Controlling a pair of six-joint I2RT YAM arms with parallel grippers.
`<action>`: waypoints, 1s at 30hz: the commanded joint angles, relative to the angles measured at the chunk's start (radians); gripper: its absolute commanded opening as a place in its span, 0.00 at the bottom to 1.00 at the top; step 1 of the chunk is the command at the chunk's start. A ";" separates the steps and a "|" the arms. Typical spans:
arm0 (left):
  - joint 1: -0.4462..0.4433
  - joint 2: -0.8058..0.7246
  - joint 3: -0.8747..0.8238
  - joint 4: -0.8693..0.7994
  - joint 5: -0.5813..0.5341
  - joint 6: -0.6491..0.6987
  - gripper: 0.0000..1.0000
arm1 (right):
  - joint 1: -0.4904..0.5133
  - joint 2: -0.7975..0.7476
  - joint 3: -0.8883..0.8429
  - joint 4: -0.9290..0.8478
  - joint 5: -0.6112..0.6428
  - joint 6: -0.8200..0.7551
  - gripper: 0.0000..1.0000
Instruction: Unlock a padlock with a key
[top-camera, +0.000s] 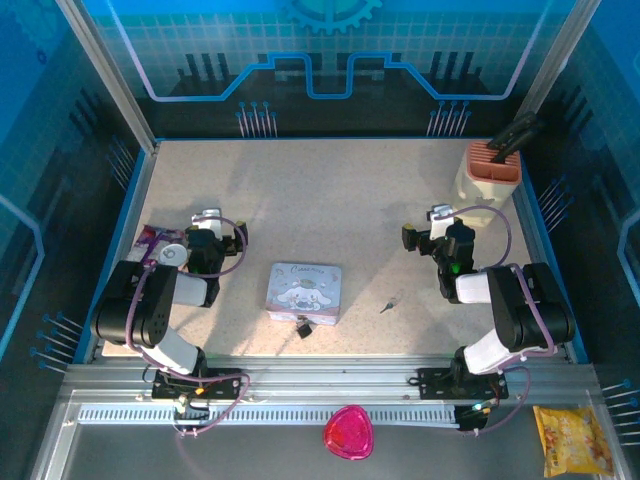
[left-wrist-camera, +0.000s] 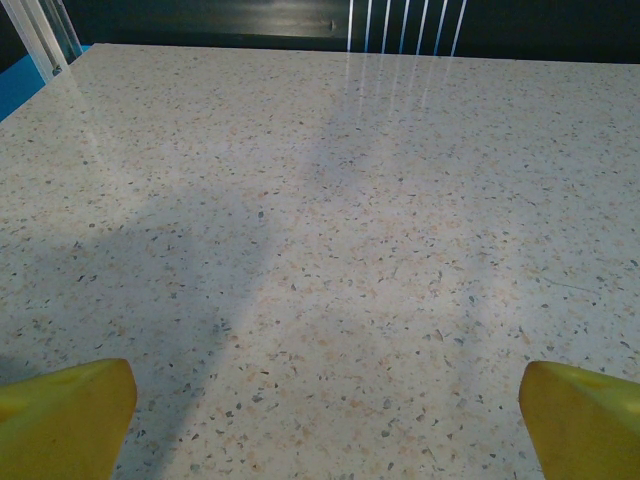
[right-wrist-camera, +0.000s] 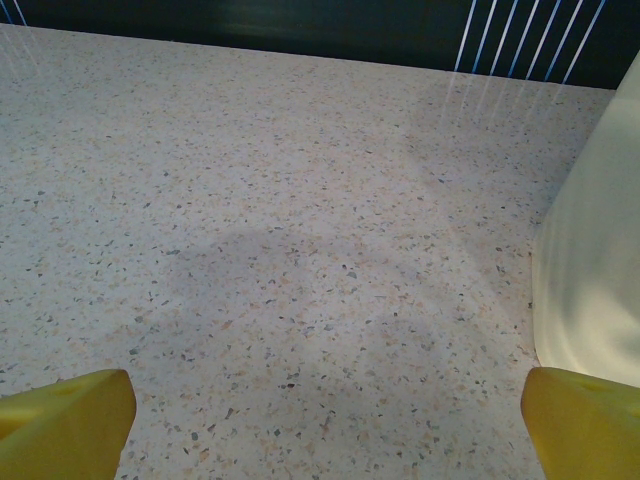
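At the far left of the speckled table (top-camera: 340, 190), a small purple packet (top-camera: 148, 238) lies by the side rail, just beside the left arm. The left gripper (top-camera: 208, 218) sits low over bare tabletop, pointing away from the bases. In its wrist view the yellow fingertips (left-wrist-camera: 65, 415) stand at the two bottom corners, spread wide, with nothing but table surface between them. Near the middle a rectangular pastel tin (top-camera: 305, 290) with a cartoon print lies flat. The padlock (top-camera: 302, 327), small and dark, rests at the tin's near edge, right against it. To the right, apart from both tin and padlock, the key (top-camera: 386, 304) lies on the table as a thin grey sliver, set at a slant. Further right, the right gripper (top-camera: 440, 214) also sits low over the table, its yellow fingertips (right-wrist-camera: 65, 420) parted wide and holding nothing. Just beyond it, in the far right corner, stands a cream container (top-camera: 488, 175) with a reddish rim, and a dark tool (top-camera: 515, 135) sticks out of it. On the near ledge in front of the bases lie a pink object (top-camera: 347, 432) and, far right, a yellow packet (top-camera: 570, 438).
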 joint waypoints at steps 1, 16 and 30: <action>0.005 -0.019 0.020 -0.002 0.019 -0.011 0.99 | -0.014 -0.003 0.018 0.003 -0.014 -0.012 1.00; -0.135 -0.401 -0.005 -0.213 -0.139 0.030 0.99 | 0.059 -0.235 0.017 -0.196 -0.039 -0.100 1.00; -0.124 -0.958 0.214 -1.185 -0.079 -0.590 0.99 | -0.014 -0.681 0.343 -1.129 -0.387 0.582 1.00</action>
